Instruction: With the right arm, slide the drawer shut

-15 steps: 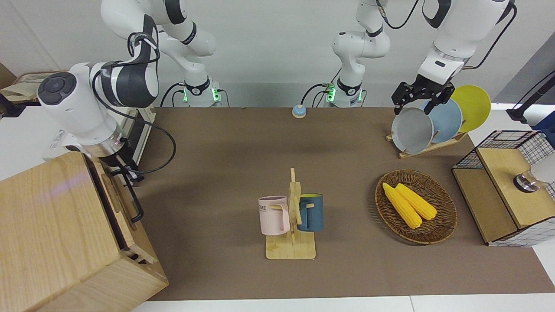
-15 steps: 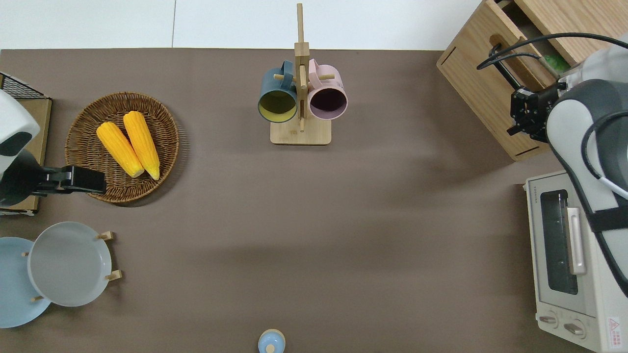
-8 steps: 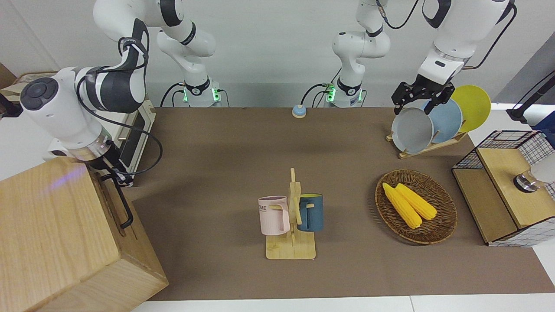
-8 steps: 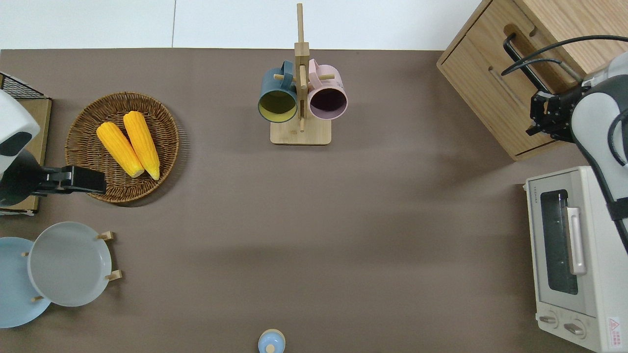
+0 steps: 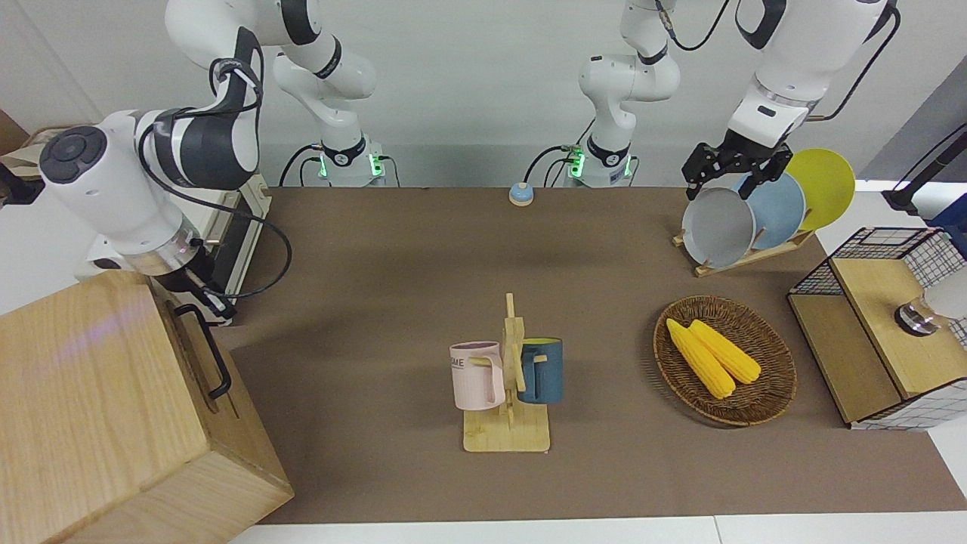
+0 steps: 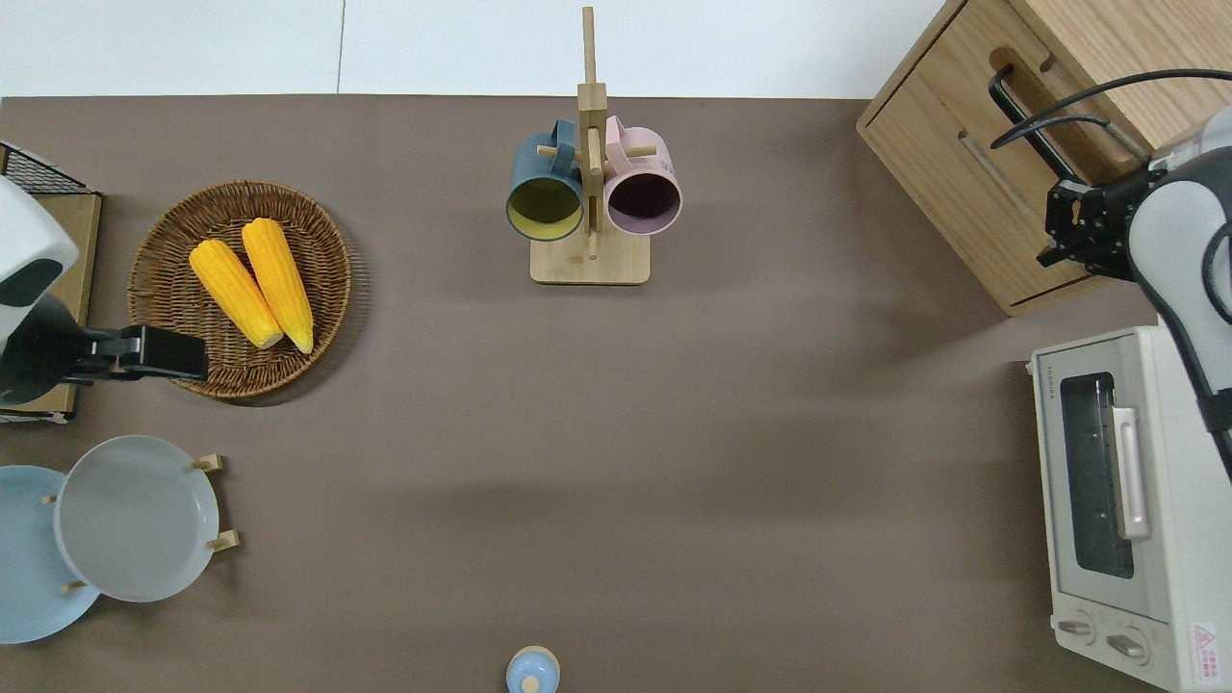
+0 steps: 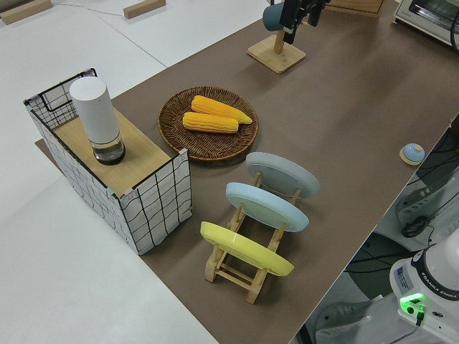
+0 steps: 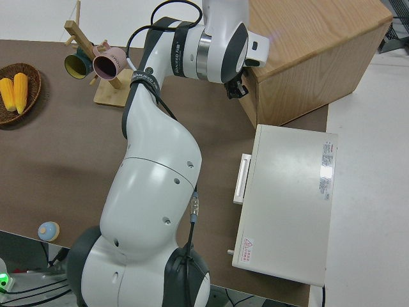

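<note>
Drawer [image 6: 972,164] sits flush in the pale-wood box [image 5: 91,408] at your right arm's end; right gripper [image 6: 1078,223] hovers at its front's nearer end, finger opening unclear.

Even, bright light falls from overhead, with no harsh glare. On the brown surface [image 5: 393,302] the shadows are soft and broad: blurred dark bands under the arms, a small tight shadow beside the mug rack [image 5: 508,393] and another along the rim of the wicker basket [image 5: 725,361]. A faint pinkish sheen lies on the top of the wooden box [image 5: 91,378]. All four views are sharp, without motion blur. The front view bends straight lines slightly at its edges.
</note>
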Controlling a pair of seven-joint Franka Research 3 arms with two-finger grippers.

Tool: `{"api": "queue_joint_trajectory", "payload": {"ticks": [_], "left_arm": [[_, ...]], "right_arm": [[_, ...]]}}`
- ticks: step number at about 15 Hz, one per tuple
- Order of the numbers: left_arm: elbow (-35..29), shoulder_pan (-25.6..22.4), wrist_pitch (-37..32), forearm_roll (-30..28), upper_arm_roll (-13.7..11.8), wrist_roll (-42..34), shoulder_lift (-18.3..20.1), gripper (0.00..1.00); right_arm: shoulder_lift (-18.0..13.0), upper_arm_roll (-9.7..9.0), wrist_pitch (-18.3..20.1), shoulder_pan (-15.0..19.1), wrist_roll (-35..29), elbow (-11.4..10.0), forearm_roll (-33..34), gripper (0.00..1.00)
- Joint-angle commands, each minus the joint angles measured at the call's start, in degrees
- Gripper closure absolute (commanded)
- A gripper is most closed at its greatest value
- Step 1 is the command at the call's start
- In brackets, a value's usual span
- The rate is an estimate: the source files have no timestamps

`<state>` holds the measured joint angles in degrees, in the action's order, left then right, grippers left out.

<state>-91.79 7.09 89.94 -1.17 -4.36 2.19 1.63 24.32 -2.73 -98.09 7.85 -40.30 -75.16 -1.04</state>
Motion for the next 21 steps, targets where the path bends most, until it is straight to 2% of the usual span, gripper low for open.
{"api": "queue_joint_trajectory", "payload": {"ticks": [1, 3, 5, 6, 7, 8, 9, 10, 11, 13, 16, 21], "left_arm": [[0.12, 0.21, -0.82, 0.73, -0.21, -0.08, 0.48, 0.0], [0.12, 0.21, -0.82, 0.73, -0.21, -0.08, 0.48, 0.0], [0.12, 0.21, -0.82, 0.73, -0.21, -0.08, 0.48, 0.0], [0.12, 0.21, -0.82, 0.73, -0.21, -0.08, 0.48, 0.0], [0.12, 0.21, -0.82, 0.73, -0.21, -0.08, 0.48, 0.0], [0.12, 0.21, -0.82, 0.73, -0.12, -0.08, 0.48, 0.0], [0.12, 0.21, -0.82, 0.73, -0.21, -0.08, 0.48, 0.0], [0.12, 0.21, -0.82, 0.73, -0.21, -0.08, 0.48, 0.0], [0.12, 0.21, -0.82, 0.73, -0.21, -0.08, 0.48, 0.0], [0.12, 0.21, -0.82, 0.73, -0.21, -0.08, 0.48, 0.0], [0.21, 0.21, -0.82, 0.73, -0.21, -0.08, 0.48, 0.0], [0.13, 0.21, -0.82, 0.73, -0.21, -0.08, 0.48, 0.0]], "right_arm": [[-4.17, 1.41, 3.78, -3.7, 1.01, 0.63, -0.46, 1.0], [-6.55, 1.59, 4.75, -4.5, 1.36, 0.02, -0.72, 0.99], [-8.4, 1.68, 7.55, -5.55, 1.54, -0.33, -0.72, 0.848], [-9.8, 3.16, 9.39, -7.47, 1.45, -0.68, -0.72, 0.516], [-10.86, 4.91, 10.28, -9.41, 1.54, -1.29, -0.72, 0.312], [-11.83, 6.15, 10.64, -10.82, 2.23, -2.0, -0.72, 0.155], [-12.97, 6.6, 11.08, -11.53, 4.07, -2.87, -0.63, 0.016], [-14.02, 6.6, 11.95, -11.71, 7.48, -3.67, -0.55, 0.015], [-15.08, 6.6, 13.7, -11.71, 14.39, -4.28, -0.28, 0.015], [-16.05, 6.51, 16.52, -11.63, 21.98, -4.29, -0.37, 0.015], [-19.9, 6.42, 18.81, -11.36, 24.21, -5.43, -0.46, 0.015], [-24.83, 6.34, 21.89, -11.54, 27.1, -5.52, -0.28, 0.013]]}}
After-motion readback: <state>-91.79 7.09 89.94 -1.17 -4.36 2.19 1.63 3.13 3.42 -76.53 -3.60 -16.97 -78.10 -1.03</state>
